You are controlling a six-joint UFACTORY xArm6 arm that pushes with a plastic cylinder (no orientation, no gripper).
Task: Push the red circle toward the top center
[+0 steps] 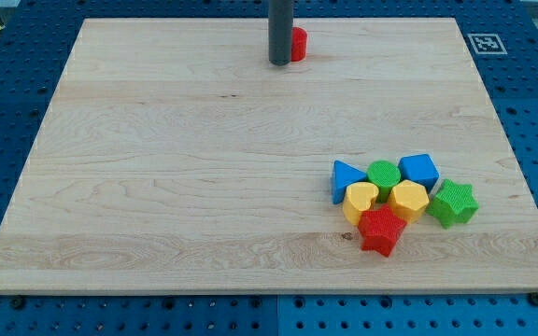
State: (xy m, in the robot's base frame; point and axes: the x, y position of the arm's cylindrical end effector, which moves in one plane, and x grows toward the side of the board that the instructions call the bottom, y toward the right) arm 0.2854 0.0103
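Camera view | red circle (299,44) sits top center of the board (157,187), touching right of my tip (278,63) | we carry no gripper, nothing grasped | push looks nearly complete

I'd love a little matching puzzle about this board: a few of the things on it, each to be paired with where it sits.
Things:
1. red circle
2. red star
3. green star
4. blue triangle

Places:
A. the cluster's left end
B. the cluster's right end
C. top centre, just right of my tip
D. the cluster's bottom

Pairs: 1-C, 2-D, 3-B, 4-A
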